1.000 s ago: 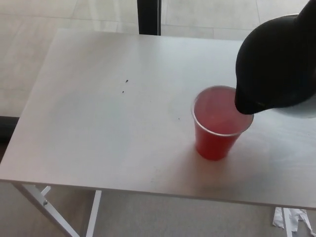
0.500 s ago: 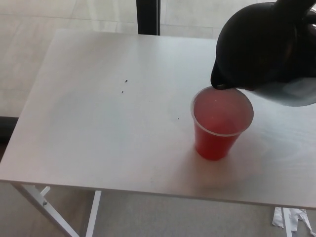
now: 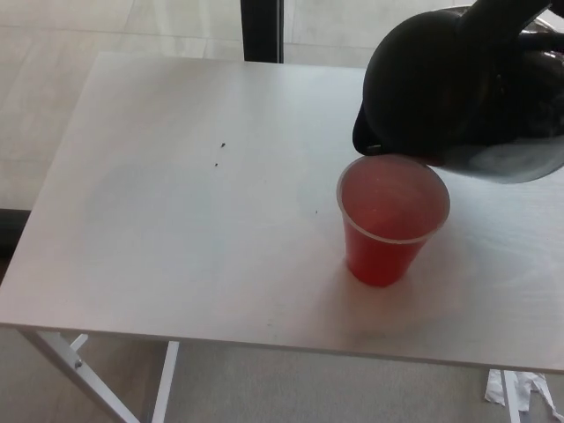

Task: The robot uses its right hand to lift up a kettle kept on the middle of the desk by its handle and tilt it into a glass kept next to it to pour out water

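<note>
You are in the pouring step: the black kettle [image 3: 449,88] hangs tilted at the upper right, spout over the red cup [image 3: 390,216] (the holding hand is hidden, grip unknowable), so next tilt slowly.

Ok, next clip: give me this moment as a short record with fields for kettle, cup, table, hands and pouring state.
kettle: black rounded kettle, lifted off the table and tilted, spout down toward the cup's far rim
cup: red translucent plastic cup, upright on the table, below the spout
table: white rectangular desk, a few tiny dark specks near its middle
right hand: hidden at the picture's top right behind the kettle; grip cannot be made out
left hand: not in view
pouring state: no stream of water can be made out; the cup's fill level is unclear
</note>
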### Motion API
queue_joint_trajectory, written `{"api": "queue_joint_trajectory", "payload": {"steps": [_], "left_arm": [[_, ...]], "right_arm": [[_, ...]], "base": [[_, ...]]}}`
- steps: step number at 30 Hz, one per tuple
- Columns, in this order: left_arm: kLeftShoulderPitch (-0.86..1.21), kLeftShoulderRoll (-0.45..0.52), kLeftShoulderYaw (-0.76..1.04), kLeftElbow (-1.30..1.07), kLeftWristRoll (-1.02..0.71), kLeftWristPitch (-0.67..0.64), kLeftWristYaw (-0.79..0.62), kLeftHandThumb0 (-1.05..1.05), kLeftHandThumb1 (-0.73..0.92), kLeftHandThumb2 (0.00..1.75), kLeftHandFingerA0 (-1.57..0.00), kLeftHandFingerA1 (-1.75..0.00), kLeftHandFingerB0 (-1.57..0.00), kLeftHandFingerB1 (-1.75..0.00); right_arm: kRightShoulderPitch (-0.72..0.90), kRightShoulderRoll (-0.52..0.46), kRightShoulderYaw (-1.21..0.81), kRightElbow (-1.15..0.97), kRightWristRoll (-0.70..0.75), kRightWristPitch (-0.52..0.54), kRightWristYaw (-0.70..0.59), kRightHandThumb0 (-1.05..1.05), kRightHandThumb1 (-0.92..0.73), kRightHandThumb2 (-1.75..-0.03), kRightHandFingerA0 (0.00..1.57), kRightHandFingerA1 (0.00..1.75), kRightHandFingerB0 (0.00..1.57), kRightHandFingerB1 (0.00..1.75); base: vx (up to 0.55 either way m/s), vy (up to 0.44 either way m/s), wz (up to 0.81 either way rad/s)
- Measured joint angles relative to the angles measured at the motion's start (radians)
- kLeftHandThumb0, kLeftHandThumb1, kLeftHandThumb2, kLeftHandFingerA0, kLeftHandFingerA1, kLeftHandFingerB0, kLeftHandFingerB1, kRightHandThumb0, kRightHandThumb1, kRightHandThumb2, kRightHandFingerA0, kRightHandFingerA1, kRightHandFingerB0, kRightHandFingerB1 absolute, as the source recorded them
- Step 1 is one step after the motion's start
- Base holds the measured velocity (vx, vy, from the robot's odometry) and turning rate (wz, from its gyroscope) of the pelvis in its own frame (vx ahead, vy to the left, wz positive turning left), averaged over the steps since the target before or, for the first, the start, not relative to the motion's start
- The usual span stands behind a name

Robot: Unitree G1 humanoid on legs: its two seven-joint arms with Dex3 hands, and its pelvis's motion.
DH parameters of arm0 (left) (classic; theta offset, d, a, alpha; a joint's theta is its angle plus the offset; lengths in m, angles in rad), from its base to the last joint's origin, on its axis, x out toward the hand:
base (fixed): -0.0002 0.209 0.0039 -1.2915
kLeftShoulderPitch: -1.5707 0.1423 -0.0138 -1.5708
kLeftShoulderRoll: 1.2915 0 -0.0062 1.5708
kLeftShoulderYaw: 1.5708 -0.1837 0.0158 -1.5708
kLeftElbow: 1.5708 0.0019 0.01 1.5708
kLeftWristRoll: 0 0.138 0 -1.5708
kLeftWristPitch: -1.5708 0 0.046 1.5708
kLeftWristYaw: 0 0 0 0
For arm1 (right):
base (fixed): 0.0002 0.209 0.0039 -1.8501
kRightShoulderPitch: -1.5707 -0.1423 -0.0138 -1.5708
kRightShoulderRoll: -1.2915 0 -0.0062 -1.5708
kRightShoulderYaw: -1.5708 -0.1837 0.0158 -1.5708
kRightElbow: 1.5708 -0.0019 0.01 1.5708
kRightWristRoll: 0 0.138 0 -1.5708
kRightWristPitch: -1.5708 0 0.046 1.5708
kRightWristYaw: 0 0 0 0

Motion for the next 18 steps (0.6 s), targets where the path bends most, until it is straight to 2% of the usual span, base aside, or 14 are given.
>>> {"api": "queue_joint_trajectory", "payload": {"steps": [1,2,7,9,10,11,12,14,15,16,17,18], "left_arm": [[-0.001,0.0,0.0,0.0,0.0,0.0,0.0,-1.05,0.74,0.88,-1.27,-0.96,-0.92,-1.28],[-0.001,0.0,0.0,0.0,0.0,0.0,0.0,-1.05,0.57,1.26,-1.28,-0.92,-0.91,-1.32],[-0.002,0.0,0.0,0.001,0.0,0.001,0.0,-1.05,0.52,1.23,-1.29,-0.89,-0.97,-1.3],[-0.002,0.0,0.0,0.002,0.0,0.001,0.0,-1.05,0.53,1.23,-1.27,-0.96,-0.96,-1.28],[-0.004,0.0,0.0,0.002,0.0,0.001,0.0,-1.05,0.53,1.23,-1.27,-0.96,-0.96,-1.28],[-0.005,0.0,0.0,0.002,0.0,0.001,0.0,-1.05,0.73,0.88,-1.25,-0.97,-0.94,-1.25],[-0.006,0.0,0.0,0.003,0.0,0.001,0.0,-1.05,0.55,1.25,-1.28,-0.91,-0.96,-1.3],[-0.008,0.0,0.0,0.003,0.0,0.001,0.0,-1.05,0.55,1.24,-1.28,-0.91,-0.96,-1.3],[-0.009,0.0,0.0,0.003,0.0,0.001,0.0,-1.05,0.74,0.87,-1.27,-0.95,-0.93,-1.24],[-0.01,0.0,0.0,0.003,0.0,0.001,0.0,-1.05,0.74,0.88,-1.28,-0.94,-0.9,-1.29],[-0.01,0.0,0.0,0.005,0.0,0.001,0.0,-1.05,0.57,1.26,-1.29,-0.92,-0.89,-1.33],[-0.01,0.0,0.0,0.005,0.0,0.001,0.0,-1.05,0.56,1.24,-1.27,-0.94,-0.86,-1.31]], "right_arm": [[0.0,0.0,0.0,0.007,0.002,-0.012,-0.001,-0.16,-0.65,-0.95,0.84,1.73,0.75,1.53],[0.001,-0.001,0.0,0.012,0.004,-0.021,-0.002,-0.14,-0.66,-0.95,0.83,1.75,0.69,1.62],[0.007,-0.01,-0.002,0.03,0.021,-0.07,-0.002,-0.15,-0.69,-0.88,0.81,1.75,0.62,1.71],[0.008,-0.014,-0.002,0.041,0.027,-0.088,-0.002,-0.21,-0.73,-0.92,0.84,1.75,0.72,1.61],[0.008,-0.017,-0.002,0.05,0.031,-0.101,-0.002,-0.21,-0.73,-0.92,0.84,1.75,0.72,1.61],[0.008,-0.018,-0.004,0.057,0.034,-0.11,-0.002,-0.21,-0.72,-0.92,0.85,1.75,0.73,1.6],[0.008,-0.019,-0.005,0.062,0.036,-0.118,-0.002,-0.17,-0.72,-0.92,0.87,1.75,0.74,1.61],[0.008,-0.021,-0.007,0.075,0.038,-0.135,-0.002,-0.17,-0.69,-0.94,0.86,1.75,0.7,1.66],[0.008,-0.023,-0.009,0.083,0.041,-0.147,-0.002,-0.17,-0.7,-0.93,0.85,1.75,0.68,1.68],[0.008,-0.024,-0.012,0.089,0.045,-0.158,-0.002,-0.18,-0.72,-0.91,0.81,1.75,0.69,1.63],[0.008,-0.026,-0.013,0.093,0.048,-0.167,-0.002,-0.19,-0.74,-0.87,0.79,1.75,0.69,1.62],[0.008,-0.028,-0.015,0.095,0.051,-0.176,-0.001,-0.22,-0.82,-0.75,0.78,1.75,0.68,1.6]], "base": [[0.0,0.0,0.0],[0.0,0.0,0.0],[0.0,0.0,0.0],[0.0,0.0,0.0],[0.0,0.0,0.0],[0.0,0.0,0.0],[0.0,0.0,0.0],[0.0,0.0,0.0],[0.0,0.0,0.0],[0.0,0.0,0.0],[0.0,0.0,0.0],[0.0,0.0,0.0]]}}
